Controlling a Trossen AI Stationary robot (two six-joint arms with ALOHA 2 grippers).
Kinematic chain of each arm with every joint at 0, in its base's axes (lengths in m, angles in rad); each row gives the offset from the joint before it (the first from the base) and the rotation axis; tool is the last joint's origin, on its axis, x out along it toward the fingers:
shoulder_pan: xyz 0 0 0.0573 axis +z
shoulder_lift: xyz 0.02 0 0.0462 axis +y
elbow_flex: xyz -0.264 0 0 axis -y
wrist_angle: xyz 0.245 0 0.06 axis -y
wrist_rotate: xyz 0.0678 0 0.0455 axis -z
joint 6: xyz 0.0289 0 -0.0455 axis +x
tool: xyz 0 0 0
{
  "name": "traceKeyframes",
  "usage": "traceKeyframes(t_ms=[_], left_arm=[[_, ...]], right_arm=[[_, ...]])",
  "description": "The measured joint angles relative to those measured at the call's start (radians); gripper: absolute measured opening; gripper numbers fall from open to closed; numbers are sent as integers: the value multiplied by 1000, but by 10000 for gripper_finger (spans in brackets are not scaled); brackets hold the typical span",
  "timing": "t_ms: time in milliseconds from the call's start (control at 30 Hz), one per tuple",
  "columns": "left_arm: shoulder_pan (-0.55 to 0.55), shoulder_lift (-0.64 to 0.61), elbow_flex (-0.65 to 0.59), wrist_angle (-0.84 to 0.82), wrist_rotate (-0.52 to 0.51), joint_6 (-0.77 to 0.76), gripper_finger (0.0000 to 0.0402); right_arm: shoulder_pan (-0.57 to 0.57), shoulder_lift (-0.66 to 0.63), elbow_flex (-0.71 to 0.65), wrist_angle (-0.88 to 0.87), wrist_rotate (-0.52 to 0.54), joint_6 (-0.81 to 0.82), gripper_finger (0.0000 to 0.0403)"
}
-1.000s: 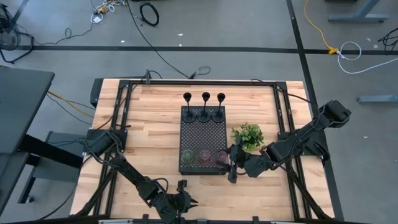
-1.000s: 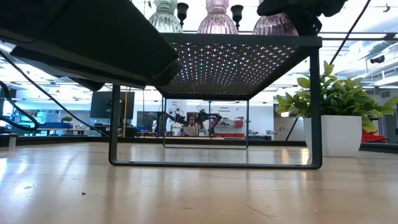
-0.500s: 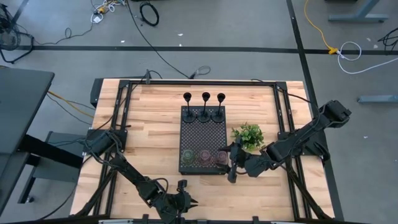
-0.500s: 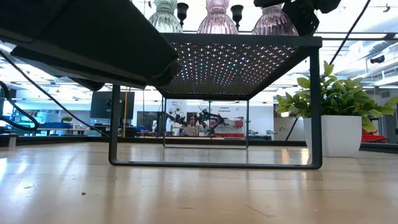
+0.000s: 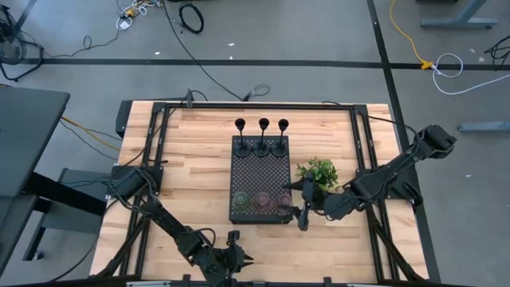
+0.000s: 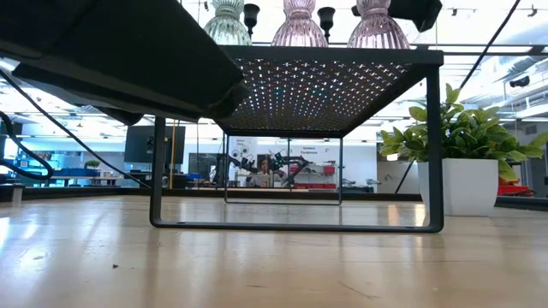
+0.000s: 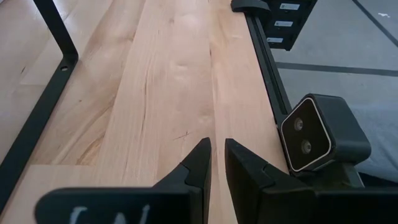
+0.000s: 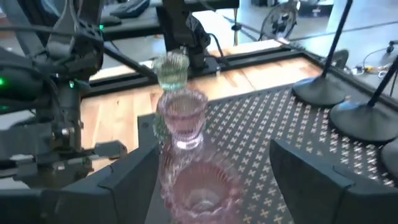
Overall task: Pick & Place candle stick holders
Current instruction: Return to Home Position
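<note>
The right gripper (image 5: 297,205) hung just off a near corner of the large black perforated metal tray (image 5: 259,171); its two dark fingers (image 8: 124,182) stood wide apart and held nothing. Just ahead of them, in line with the gap and touched by neither, a short pinkish ribbed glass candle holder (image 8: 202,186) stood upright on the tray. Beyond it, in a row leading away from the gripper, stood a second pinkish glass holder (image 8: 183,118) and then a greenish glass holder (image 8: 172,68), each apart from the next. Farther from the gripper, at the tray's other end, three black candlestick holders (image 5: 262,147) with round bases, thin stems and cup tops stood in a row, their bases close together. A small green leafy plant (image 5: 319,171) in a white pot (image 6: 469,188) stood on the pale wooden table (image 5: 191,159), close beside the right gripper's wrist and next to the tray.

The left gripper (image 7: 216,146) hovered near the table's front edge, well apart from the tray and every holder; its fingers were drawn almost together, with only a thin slit and nothing between them. Bare wood lay ahead of it, and a small grey two-lens camera box (image 7: 320,140) sat just beside it.
</note>
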Motion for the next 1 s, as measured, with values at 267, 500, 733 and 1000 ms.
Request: traceKeyframes(t_ms=[267,500,733,1000], left_arm=[[0,-3,0,-1,10,21,51],[-18,-141,-1,-77,8,158,51],[-71,-397,0,-404,-190,324,51],[-86,-631,0,-894,-645,218,51]], right_arm=[[0,-105,0,-16,47,-24,302],[2,-268,1,-162,-26,-28,302],[2,-461,2,-379,-61,54,302],[2,-605,-18,-760,102,222,302]])
